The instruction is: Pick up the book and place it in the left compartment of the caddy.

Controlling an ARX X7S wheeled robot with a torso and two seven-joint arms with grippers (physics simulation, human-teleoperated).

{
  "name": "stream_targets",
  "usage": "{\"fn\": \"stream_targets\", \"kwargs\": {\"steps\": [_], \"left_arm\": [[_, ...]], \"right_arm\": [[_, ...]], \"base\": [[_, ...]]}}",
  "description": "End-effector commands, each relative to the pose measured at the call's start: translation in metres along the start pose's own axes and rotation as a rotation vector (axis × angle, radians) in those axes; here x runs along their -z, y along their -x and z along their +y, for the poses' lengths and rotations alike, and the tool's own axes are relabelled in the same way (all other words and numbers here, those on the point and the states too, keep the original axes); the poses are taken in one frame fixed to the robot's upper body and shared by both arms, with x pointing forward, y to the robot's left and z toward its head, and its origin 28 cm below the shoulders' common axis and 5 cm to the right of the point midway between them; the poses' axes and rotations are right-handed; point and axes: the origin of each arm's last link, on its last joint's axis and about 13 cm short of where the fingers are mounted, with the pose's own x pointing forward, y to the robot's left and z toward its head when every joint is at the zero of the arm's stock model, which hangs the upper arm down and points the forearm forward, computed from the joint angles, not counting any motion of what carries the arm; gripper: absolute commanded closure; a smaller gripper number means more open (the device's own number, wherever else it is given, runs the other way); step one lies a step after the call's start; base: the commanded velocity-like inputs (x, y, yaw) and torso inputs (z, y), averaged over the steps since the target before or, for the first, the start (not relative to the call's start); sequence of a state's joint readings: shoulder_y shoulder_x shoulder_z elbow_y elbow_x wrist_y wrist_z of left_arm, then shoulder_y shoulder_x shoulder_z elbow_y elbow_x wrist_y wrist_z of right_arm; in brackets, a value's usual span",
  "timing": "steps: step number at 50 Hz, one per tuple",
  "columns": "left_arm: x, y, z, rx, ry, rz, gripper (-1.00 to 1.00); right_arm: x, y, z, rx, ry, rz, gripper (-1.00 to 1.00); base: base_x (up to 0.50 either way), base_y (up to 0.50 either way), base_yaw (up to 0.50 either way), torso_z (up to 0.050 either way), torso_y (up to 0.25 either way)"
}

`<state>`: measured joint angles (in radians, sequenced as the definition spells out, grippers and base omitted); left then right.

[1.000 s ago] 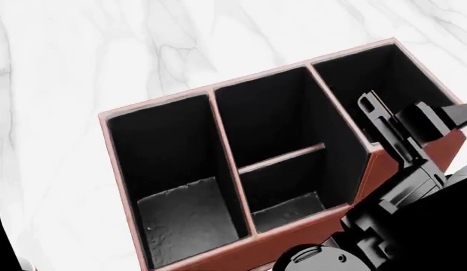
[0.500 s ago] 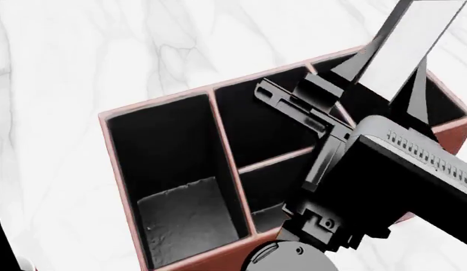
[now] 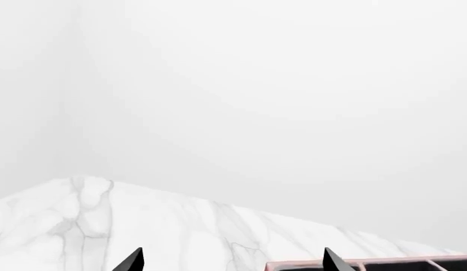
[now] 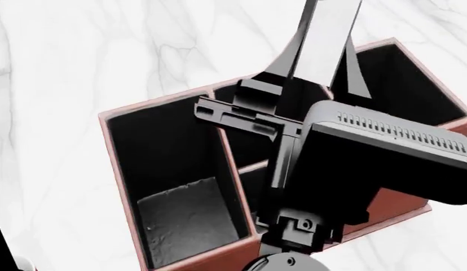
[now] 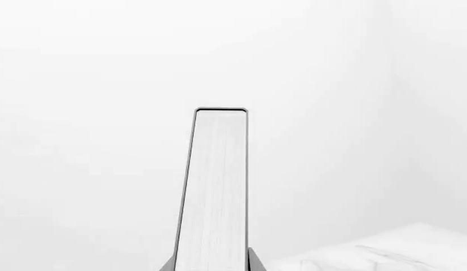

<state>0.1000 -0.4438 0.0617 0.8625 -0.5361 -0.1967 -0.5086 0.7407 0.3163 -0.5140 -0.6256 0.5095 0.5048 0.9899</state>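
The reddish-brown caddy [image 4: 107, 141] with black lining stands on the white marble table. Its left compartment [image 4: 186, 219], the long slot with a dark grey floor, is empty. My right gripper [image 4: 294, 90] is shut on the book [image 4: 325, 39] and holds it upright above the caddy, over the partition between the two small slots and the right compartment. In the right wrist view the book's white page edges [image 5: 215, 192] stand between the fingertips [image 5: 255, 263]. My left gripper [image 3: 232, 262] is open and empty, beside a corner of the caddy [image 3: 384, 263].
The right arm's dark body [image 4: 369, 164] hides the two small slots and part of the taller square slot [image 4: 402, 73]. White marble table [image 4: 83, 56] surrounds the caddy. No mug is in view.
My right arm has swung left with the book, from the caddy's right end to above its middle, and the book has risen more upright. The caddy has not moved.
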Motion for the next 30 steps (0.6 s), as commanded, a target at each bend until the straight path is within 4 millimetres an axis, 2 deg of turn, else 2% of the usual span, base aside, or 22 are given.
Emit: {"fn": "stream_targets", "kwargs": {"steps": [1, 15, 20, 30], "left_arm": [[0.000, 0.000, 0.001, -0.003, -0.001, -0.001, -1.00], [-0.001, 0.000, 0.001, -0.006, -0.002, -0.003, -1.00], [-0.001, 0.000, 0.001, -0.006, -0.003, -0.002, -1.00], [-0.001, 0.001, 0.000, -0.005, -0.004, -0.001, -1.00]], "right_arm": [[-0.025, 0.004, -0.007, -0.074, -0.003, 0.067, 1.00], [-0.039, 0.011, -0.014, -0.133, 0.010, 0.197, 1.00], [-0.034, 0.020, -0.013, -0.205, 0.025, 0.321, 1.00], [-0.037, 0.028, -0.011, -0.316, 0.007, 0.424, 1.00]], "base": [[0.00, 0.00, 0.00, 0.000, 0.000], [0.00, 0.00, 0.00, 0.000, 0.001], [0.00, 0.00, 0.00, 0.000, 0.002], [0.00, 0.00, 0.00, 0.001, 0.002]]}}
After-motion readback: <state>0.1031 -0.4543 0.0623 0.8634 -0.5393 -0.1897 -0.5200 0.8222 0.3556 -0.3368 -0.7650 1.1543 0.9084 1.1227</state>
